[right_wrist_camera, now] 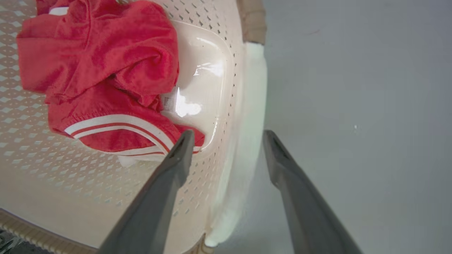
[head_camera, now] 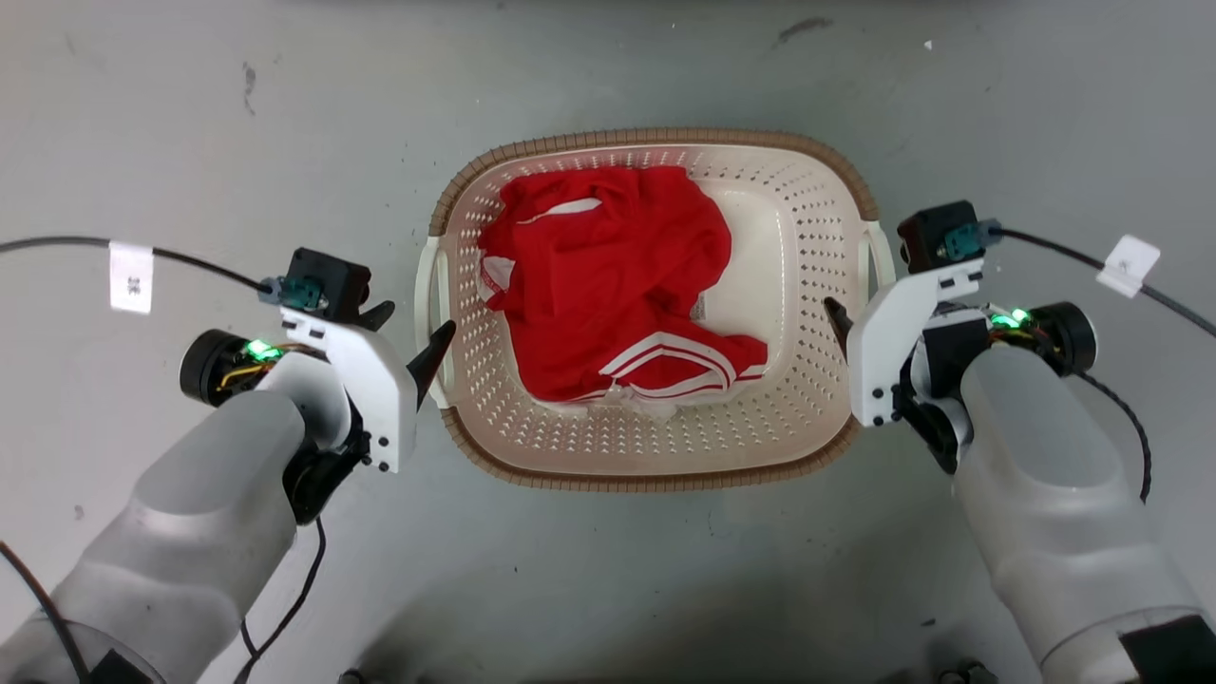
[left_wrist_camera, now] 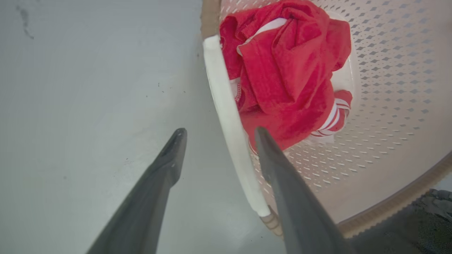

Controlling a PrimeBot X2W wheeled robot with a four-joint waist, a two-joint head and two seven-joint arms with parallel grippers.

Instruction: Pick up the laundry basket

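A crumpled red garment [head_camera: 608, 285] with white stripes lies in a heap inside a beige laundry basket, grey floor [head_camera: 190, 114] spreading around it, with a dark scuff [head_camera: 249, 84] beyond its left side and a fainter smear [head_camera: 801, 28] beyond its right.

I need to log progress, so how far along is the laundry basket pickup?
Done: the left gripper is open astride the left handle, the right gripper open astride the right handle of the laundry basket. In hand: lining up; neither is shut. Left: closing on both and lifting; the basket rests on the floor.
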